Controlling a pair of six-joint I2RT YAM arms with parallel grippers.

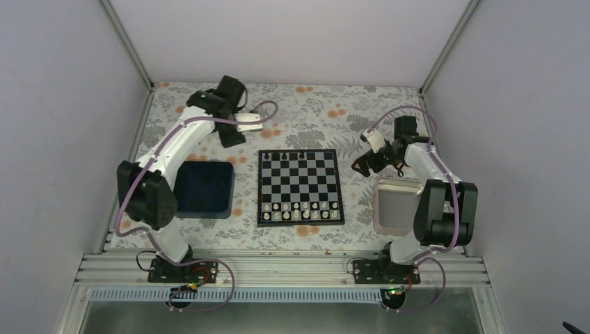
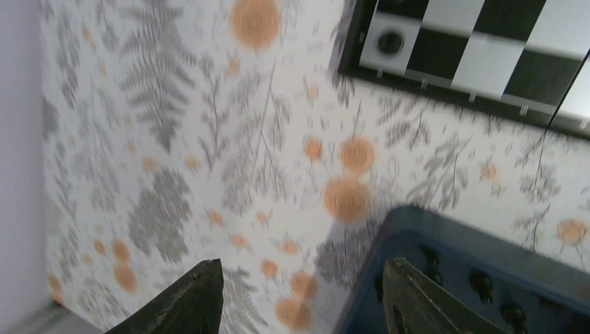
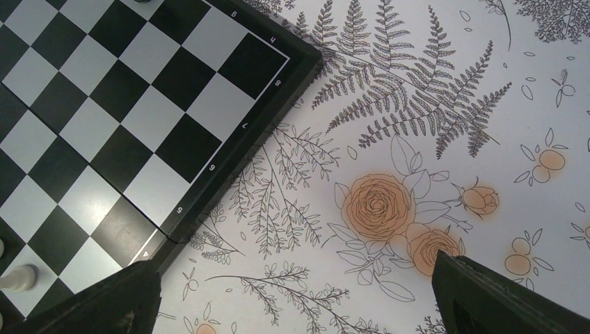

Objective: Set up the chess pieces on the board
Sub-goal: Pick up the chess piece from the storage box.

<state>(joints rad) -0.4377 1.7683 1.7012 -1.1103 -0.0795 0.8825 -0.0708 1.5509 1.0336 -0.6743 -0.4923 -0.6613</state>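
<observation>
The board (image 1: 299,186) lies mid-table with a few black chess pieces (image 1: 277,155) along its far row. More black pieces (image 2: 480,282) lie in the dark blue tray (image 2: 431,233). A single black piece (image 2: 391,42) stands on a corner square of the board (image 2: 480,66). My left gripper (image 2: 303,296) hovers open over the cloth behind the blue tray, with nothing between its fingers. My right gripper (image 3: 299,299) is wide open over the cloth beside the board's (image 3: 125,104) right edge. In the top view the left gripper (image 1: 234,139) is just left of the board and the right gripper (image 1: 362,165) just right of it.
White pieces (image 1: 299,211) fill the board's two near rows; one white piece (image 3: 17,278) shows by my right gripper's left finger. A silver metal tray (image 1: 398,207) sits right of the board, the blue tray (image 1: 203,189) left. Grey walls enclose the floral tablecloth.
</observation>
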